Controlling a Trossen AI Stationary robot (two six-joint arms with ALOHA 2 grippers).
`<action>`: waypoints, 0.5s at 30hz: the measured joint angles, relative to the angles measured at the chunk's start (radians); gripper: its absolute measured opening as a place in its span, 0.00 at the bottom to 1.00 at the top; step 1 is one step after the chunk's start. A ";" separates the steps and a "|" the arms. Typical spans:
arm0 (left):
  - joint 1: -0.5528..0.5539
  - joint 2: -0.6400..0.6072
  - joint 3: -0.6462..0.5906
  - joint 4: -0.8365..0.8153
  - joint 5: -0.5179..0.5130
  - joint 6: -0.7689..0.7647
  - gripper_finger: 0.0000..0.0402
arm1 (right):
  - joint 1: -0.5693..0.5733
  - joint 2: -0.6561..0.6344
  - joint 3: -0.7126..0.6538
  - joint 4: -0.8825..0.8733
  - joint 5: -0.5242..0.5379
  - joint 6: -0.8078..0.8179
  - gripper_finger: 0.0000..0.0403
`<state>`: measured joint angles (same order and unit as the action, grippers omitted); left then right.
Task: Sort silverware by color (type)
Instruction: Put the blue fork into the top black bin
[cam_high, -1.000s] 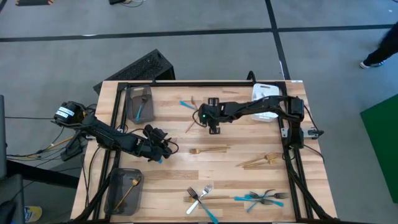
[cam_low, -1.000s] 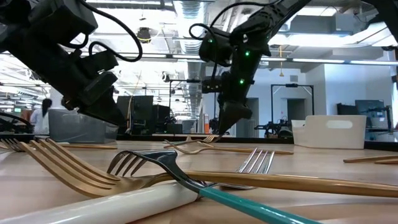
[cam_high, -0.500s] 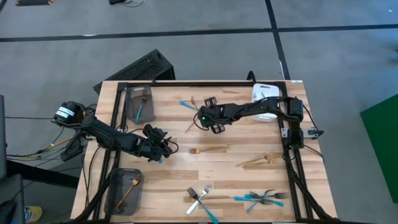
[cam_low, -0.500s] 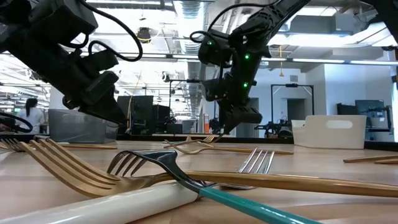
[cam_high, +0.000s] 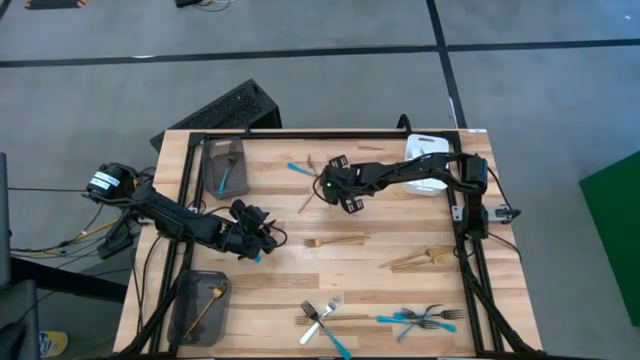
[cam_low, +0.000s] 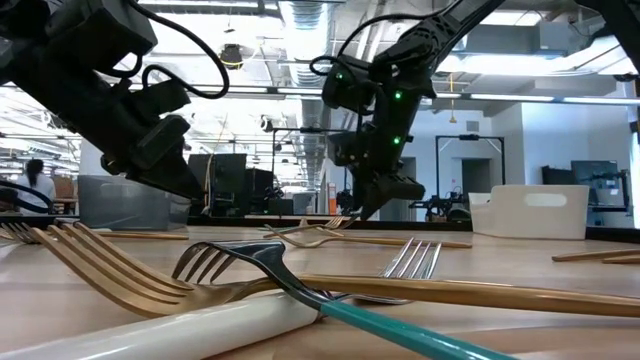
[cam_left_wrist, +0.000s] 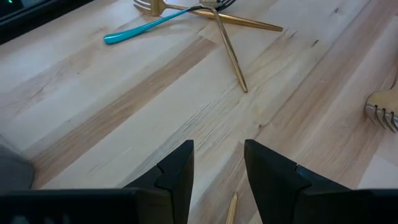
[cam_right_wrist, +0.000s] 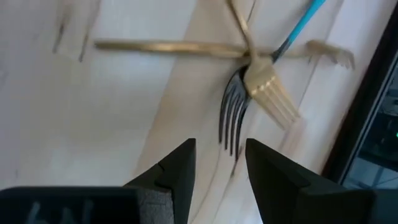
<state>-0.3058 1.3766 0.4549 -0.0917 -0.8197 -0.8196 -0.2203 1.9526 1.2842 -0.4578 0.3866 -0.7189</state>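
The right gripper (cam_high: 343, 185) hovers, fingers spread and empty, at the crossed gold forks (cam_right_wrist: 267, 87) and turquoise-handled fork (cam_high: 300, 168) at the bench's (cam_high: 380, 290) twelve o'clock. Best to single out one handle before closing. The left gripper (cam_high: 262, 238) waits at nine o'clock, fingers spread.

A pale wooden surface (cam_high: 380, 290) edged by a black frame carries three containers. One grey tray (cam_high: 222, 165) sits at the far left corner, a second grey tray (cam_high: 198, 305) at the near left corner, and a white tray (cam_high: 427, 150) at the far right corner. Beyond the far edge, a black box (cam_high: 222, 112) lies tilted on the grey floor. In the low view a person (cam_low: 35, 180) stands in the room behind.
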 joint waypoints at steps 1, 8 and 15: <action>0.000 0.000 0.000 0.000 -0.001 0.000 0.32 | -0.002 0.000 0.000 0.006 -0.003 -0.001 0.41; 0.000 0.000 0.000 0.000 0.000 -0.004 0.32 | -0.019 0.000 0.000 0.040 -0.014 -0.023 0.41; 0.000 0.000 0.000 0.000 0.001 -0.004 0.32 | -0.062 0.000 0.000 0.015 -0.112 -0.029 0.41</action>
<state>-0.3058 1.3766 0.4549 -0.0917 -0.8190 -0.8238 -0.2824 1.9526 1.2846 -0.4432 0.2741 -0.7481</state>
